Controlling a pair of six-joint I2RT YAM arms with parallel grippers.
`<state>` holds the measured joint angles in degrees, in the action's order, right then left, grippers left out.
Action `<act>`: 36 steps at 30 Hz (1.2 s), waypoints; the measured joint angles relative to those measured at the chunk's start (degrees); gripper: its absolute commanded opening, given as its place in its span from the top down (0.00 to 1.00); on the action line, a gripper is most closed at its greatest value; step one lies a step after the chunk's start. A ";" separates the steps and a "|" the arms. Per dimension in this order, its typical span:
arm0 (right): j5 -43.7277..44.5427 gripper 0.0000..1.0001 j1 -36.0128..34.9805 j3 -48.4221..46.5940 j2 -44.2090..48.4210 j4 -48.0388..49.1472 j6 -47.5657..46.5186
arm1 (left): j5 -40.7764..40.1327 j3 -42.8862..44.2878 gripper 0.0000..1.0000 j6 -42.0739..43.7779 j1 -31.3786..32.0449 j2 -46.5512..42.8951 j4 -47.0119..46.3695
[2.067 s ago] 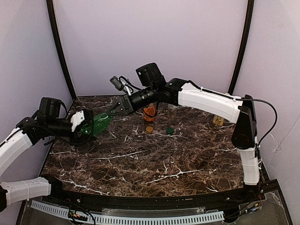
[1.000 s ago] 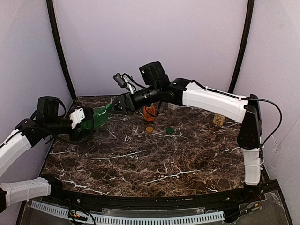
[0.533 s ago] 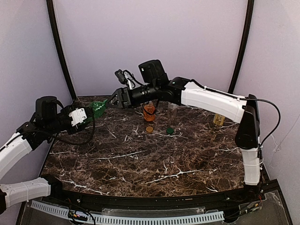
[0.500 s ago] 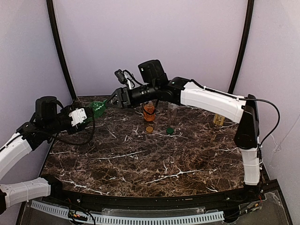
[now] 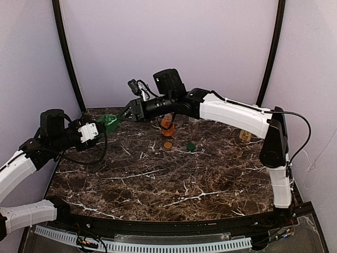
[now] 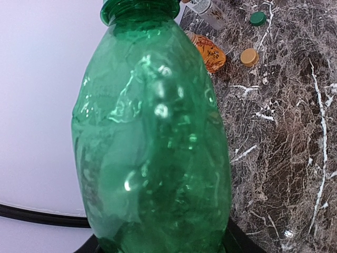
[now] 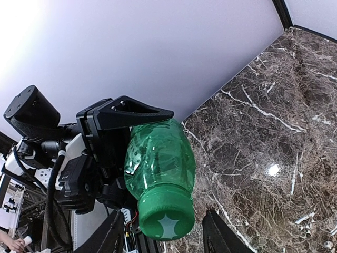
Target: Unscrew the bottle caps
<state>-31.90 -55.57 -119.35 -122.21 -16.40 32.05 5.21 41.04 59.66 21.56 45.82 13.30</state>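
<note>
Dark brown white-veined marble tabletop (image 5: 158, 179), pale lilac walls (image 5: 174, 47): left gripper (image 5: 101, 126) clamped on a crumpled green plastic bottle (image 6: 152, 147) at the far-left corner, its bright green screw cap (image 7: 167, 224) between the spread, non-contacting fingers of the right gripper (image 7: 163, 215); tan-gold cap (image 5: 167, 144) and dark green cap (image 5: 190, 146) lie loose mid-table

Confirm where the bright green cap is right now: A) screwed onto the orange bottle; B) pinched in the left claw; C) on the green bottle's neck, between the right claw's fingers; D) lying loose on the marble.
C: the right wrist view shows the bright green cap on the neck of the green bottle, with the right claw open on either side of it.
</note>
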 measured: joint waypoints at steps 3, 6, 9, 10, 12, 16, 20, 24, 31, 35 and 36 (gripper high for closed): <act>-0.02 0.64 0.00 -0.04 -0.59 0.02 0.07 | -0.11 -0.17 0.99 0.00 0.09 0.00 -0.04; -0.33 0.69 0.00 -0.44 -1.03 0.13 0.26 | -0.13 -0.28 0.99 -0.02 0.15 -0.04 -0.02; -0.66 0.74 0.00 -0.79 -1.05 0.15 0.07 | -0.15 -0.28 0.99 -0.04 0.15 -0.11 -0.31; -0.72 0.78 0.00 -0.85 -1.05 0.15 0.11 | -0.15 -0.28 0.99 -0.04 0.15 -0.15 -0.48; -0.92 0.89 0.00 -0.87 -1.05 0.31 0.28 | -0.15 -0.28 0.99 -0.02 0.13 -0.24 -0.50; -1.66 1.00 0.07 -0.87 -1.05 0.59 -0.31 | 0.00 -0.37 0.99 -0.02 0.13 -0.52 -0.52; -3.61 1.00 0.17 -0.07 -1.01 1.53 -3.08 | 1.75 -0.37 0.99 0.07 -0.07 -1.68 0.74; -4.81 1.00 -0.39 4.17 0.85 2.01 -10.99 | 6.32 -0.11 0.99 -0.11 -0.52 -2.64 6.16; -1.55 1.00 -3.89 15.17 8.37 1.38 -32.15 | 17.03 1.62 0.99 -1.99 -0.68 -2.67 17.22; 1.25 1.00 -6.21 20.09 12.81 2.32 -45.07 | 23.10 3.13 0.99 -3.76 -0.57 -2.32 21.75; 2.29 1.00 -7.02 21.51 14.10 2.75 -49.09 | 24.83 3.37 0.99 -4.22 -0.48 -2.19 22.77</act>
<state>-29.61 -62.59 -97.84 -108.12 -13.65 -17.04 30.04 44.40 55.44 21.08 43.64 36.07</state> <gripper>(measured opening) 0.276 0.576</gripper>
